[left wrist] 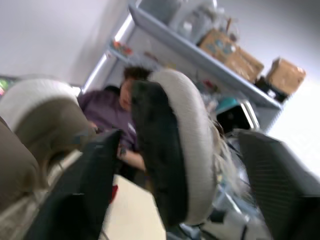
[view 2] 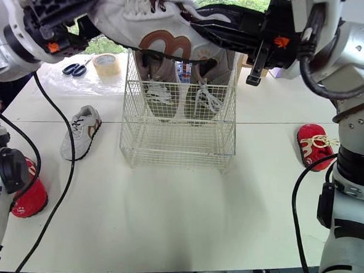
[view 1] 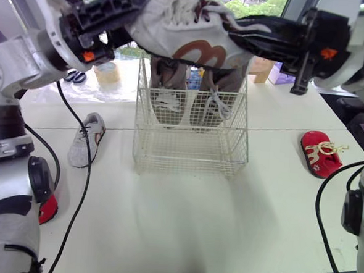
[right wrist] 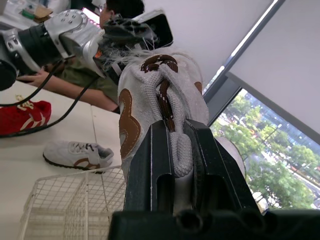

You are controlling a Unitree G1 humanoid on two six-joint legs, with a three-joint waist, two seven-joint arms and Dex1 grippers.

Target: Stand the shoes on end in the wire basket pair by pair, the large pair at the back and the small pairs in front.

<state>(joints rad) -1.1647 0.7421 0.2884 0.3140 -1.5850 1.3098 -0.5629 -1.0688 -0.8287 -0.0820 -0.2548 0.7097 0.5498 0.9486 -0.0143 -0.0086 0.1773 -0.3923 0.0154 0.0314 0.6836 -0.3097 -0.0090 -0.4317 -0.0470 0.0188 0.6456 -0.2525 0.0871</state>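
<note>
A white shoe with a brown logo [view 1: 194, 32] hangs level high above the wire basket [view 1: 190, 155]. My left gripper [view 1: 140, 7] is closing on its toe end, whose black sole [left wrist: 160, 165] sits between the fingers. My right gripper [view 1: 229, 28] is shut on the heel end and laces [right wrist: 170, 115]. The large grey pair [view 1: 172, 92] stands on end at the back of the basket. The white shoe's mate [view 1: 88, 140] lies on the table left of the basket. One red shoe [view 1: 320, 152] lies at the right, another [view 2: 28, 198] at the left near edge.
A roll of tape [view 2: 106, 64] and scissors [view 2: 73, 69] lie at the back left. A black cable [view 1: 83, 186] runs down over the table's left part. A person [right wrist: 75, 85] sits beside the table. The front half of the basket holds nothing.
</note>
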